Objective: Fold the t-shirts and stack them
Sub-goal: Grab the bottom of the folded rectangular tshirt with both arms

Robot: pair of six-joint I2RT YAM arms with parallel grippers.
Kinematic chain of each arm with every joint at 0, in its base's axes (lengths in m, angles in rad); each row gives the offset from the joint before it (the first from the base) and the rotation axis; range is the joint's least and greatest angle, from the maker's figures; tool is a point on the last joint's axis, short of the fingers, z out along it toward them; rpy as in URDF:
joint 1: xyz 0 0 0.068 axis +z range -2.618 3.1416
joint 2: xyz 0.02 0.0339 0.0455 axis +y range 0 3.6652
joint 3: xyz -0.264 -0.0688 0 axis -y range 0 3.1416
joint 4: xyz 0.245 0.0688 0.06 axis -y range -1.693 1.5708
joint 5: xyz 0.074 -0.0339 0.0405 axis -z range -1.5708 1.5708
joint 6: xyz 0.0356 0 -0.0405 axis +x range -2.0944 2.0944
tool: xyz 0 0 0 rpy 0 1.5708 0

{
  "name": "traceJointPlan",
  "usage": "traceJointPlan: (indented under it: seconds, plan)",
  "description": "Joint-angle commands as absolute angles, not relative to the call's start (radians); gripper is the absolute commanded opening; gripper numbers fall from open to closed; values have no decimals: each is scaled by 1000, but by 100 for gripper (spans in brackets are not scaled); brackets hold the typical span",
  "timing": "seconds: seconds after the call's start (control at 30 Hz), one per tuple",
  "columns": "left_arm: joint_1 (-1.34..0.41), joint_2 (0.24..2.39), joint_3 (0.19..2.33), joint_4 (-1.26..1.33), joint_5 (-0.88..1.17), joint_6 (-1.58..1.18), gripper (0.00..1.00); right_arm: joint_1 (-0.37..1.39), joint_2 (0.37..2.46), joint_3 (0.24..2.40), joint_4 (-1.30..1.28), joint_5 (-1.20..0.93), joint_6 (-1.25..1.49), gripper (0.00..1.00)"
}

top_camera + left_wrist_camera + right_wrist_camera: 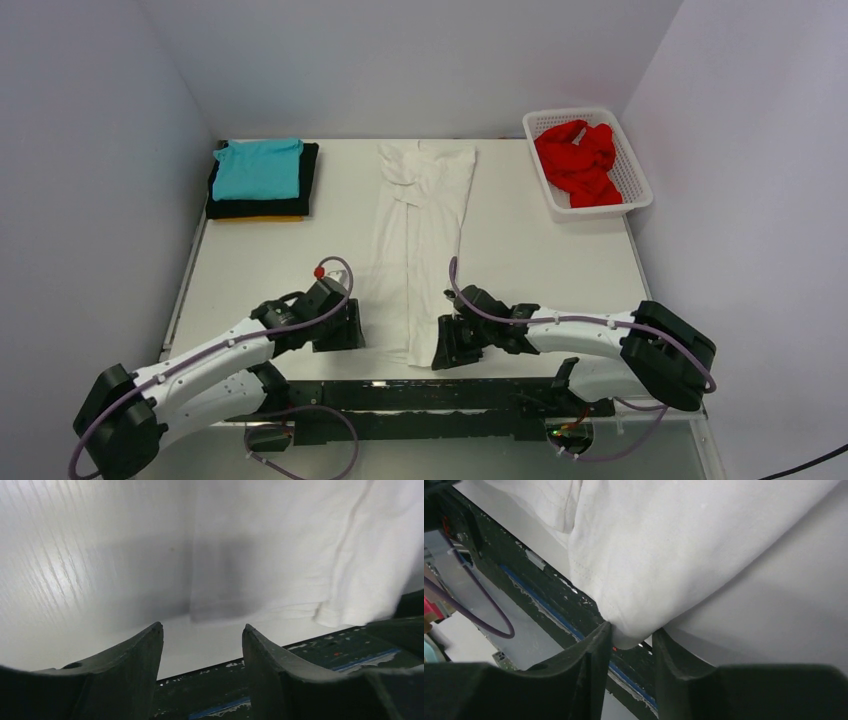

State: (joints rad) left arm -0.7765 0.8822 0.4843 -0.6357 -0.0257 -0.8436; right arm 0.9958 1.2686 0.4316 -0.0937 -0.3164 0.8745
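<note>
White shirt (420,250) lies folded lengthwise on the counter (540,250). Right jaws are closing on its near hem corner. Left jaws stand wide, empty, near the opposite corner.

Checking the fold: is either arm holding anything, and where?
The right fingers are closing on the white t-shirt's near hem corner, not holding it yet; the left fingers hold nothing.

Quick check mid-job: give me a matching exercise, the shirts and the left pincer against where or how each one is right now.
Things:
1. white t-shirt
2. red t-shirt
3. teal t-shirt
4. left pincer

Places or states:
A. crumpled in the basket
B. open, nothing between its fingers
C. lying as a long folded strip in the middle of the table
D. on top of the stack at the far left

Pairs: 1-C, 2-A, 3-D, 4-B
</note>
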Motion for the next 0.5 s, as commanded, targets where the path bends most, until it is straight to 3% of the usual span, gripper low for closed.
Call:
traceJointPlan:
  seconds: [0.0,0.1,0.33,0.4,0.47]
  plan:
    - [-776,934,421,-557,17,-881,62,1008,1282,445,-177,-238,868,34]
    - [-776,974,415,-542,18,-886,50,1008,1278,443,-174,-226,871,28]
    - [-776,1058,373,-430,76,-899,40,1008,1305,455,-169,-234,854,23]
    - [-777,1081,385,-436,68,-894,26,1008,1308,454,-166,-235,854,20]
    - [-776,1089,399,-454,69,-887,1,1008,1297,455,-176,-226,856,16]
